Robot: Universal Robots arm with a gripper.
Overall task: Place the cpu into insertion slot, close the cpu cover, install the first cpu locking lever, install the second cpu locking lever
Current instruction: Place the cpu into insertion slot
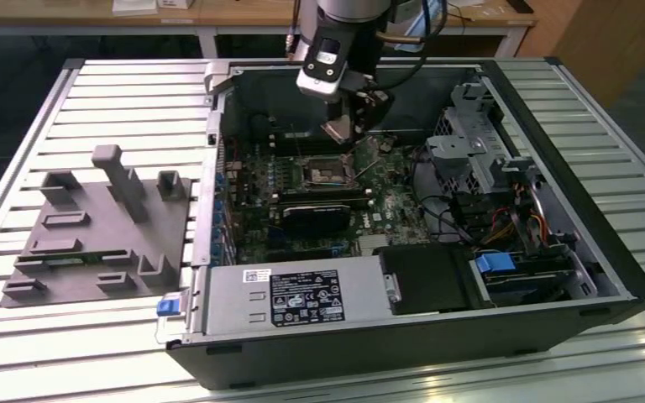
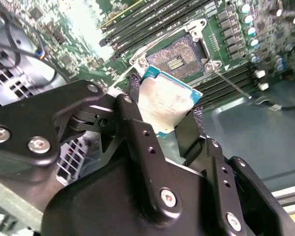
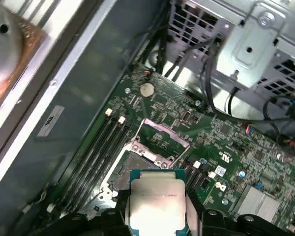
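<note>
My gripper (image 1: 343, 130) hangs inside the open computer case, shut on the cpu (image 2: 164, 104), a flat square chip with a silvery-beige top and a green-blue rim. The black fingers (image 2: 137, 118) clamp it by two opposite edges. It is held a little above the motherboard, near the insertion slot (image 1: 328, 172) and apart from it. The slot (image 2: 179, 56) lies open with its dark pin field bare. In the first wrist view the cpu (image 3: 156, 204) hovers over the near edge of the slot (image 3: 130, 169), and the cpu cover (image 3: 163, 130) stands tipped up behind it. A thin metal lever (image 2: 231, 83) lies swung out beside the slot.
The case (image 1: 591, 252) lies on a slatted metal table (image 1: 132, 84). Memory slots (image 3: 96, 147), a drive cage (image 1: 479, 143), cables (image 1: 502, 227) and a power supply (image 1: 289, 298) surround the motherboard. A grey fixture block (image 1: 98, 227) sits at the exterior view's left.
</note>
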